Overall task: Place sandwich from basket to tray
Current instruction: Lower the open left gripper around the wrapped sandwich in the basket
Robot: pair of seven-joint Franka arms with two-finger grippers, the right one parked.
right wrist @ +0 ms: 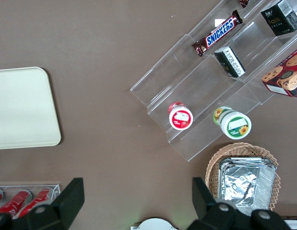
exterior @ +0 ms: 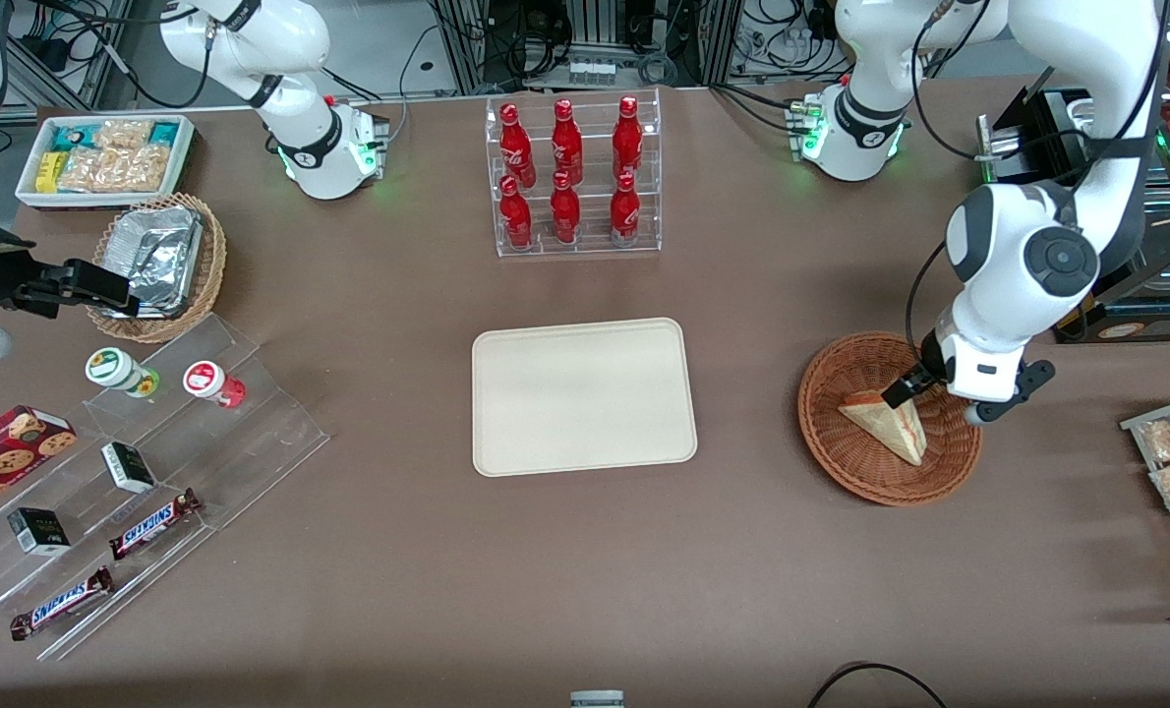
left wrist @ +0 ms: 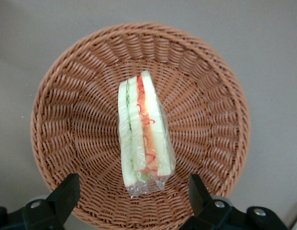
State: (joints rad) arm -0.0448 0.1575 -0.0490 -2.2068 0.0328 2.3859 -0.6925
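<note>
We list first the flat rectangular cream-beige plastic tray, bare at the middle of the brown table, and well apart from it, toward the working arm's end, the round reddish-brown woven wicker basket. In that basket we record the plastic-wrapped triangular wedge of white-bread sandwich with its red-orange and green filling. Above the basket we note the left arm's black two-finger gripper, its fingers spread wide either side of the sandwich and touching nothing.

The word "SNICKERS" stands on two brown chocolate bars at the lower left of the front view, and on one bar in the right wrist view's upper part.
</note>
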